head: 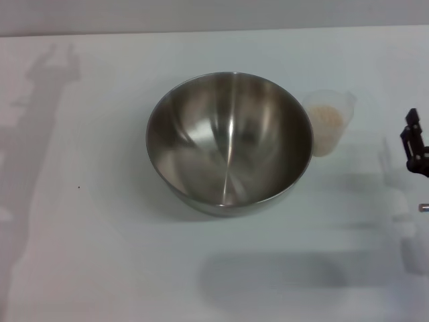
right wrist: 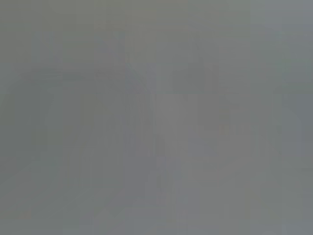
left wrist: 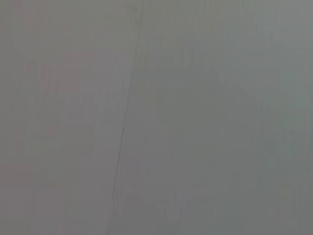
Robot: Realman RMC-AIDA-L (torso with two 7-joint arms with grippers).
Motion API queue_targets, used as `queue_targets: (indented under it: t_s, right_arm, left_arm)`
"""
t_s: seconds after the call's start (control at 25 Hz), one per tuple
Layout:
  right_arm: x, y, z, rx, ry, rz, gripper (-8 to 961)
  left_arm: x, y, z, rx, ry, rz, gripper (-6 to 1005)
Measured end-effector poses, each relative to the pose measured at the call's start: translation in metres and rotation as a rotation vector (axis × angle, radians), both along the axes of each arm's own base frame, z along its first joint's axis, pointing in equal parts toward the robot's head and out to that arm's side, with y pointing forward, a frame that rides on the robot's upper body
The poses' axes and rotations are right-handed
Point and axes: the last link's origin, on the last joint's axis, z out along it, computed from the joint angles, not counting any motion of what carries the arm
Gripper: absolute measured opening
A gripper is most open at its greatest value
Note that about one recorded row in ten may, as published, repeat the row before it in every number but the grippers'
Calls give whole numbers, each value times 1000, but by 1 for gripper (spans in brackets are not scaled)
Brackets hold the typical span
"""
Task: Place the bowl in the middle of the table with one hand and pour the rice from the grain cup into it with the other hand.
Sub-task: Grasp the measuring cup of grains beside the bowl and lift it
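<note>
Occupying the middle of the white table (head: 100,255), the stainless-steel mixing bowl (head: 229,142) is sitting upright with its round rim fully in view. Its brushed inner wall is reflecting bright vertical streaks, and the interior is holding no grains. The bowl's curved underside is meeting the flat tabletop at the near edge.

The grain cup (head: 328,123), a small clear plastic vessel, is standing upright just beside the bowl on the robot's right, close against the rim; whether the two are touching cannot be told. The rice (head: 328,118) is lying inside the cup as a pale beige heap, visible through the translucent wall.

The right gripper (head: 415,149) is showing at the right edge of the head view as a dark, angular part, well apart from the cup and holding nothing. Its jaws are apart.

The left gripper is not appearing in any view. Both wrist views are showing only a featureless grey surface.
</note>
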Motion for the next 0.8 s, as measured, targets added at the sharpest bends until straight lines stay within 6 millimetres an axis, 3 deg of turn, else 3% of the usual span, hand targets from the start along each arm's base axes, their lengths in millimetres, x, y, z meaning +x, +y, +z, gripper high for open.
queue_targets:
  t_s: [0.8]
  right_arm:
    - [26,13,27,-60,8,50,586]
  left_arm:
    - [-1,2,-2,0,-6,8,328]
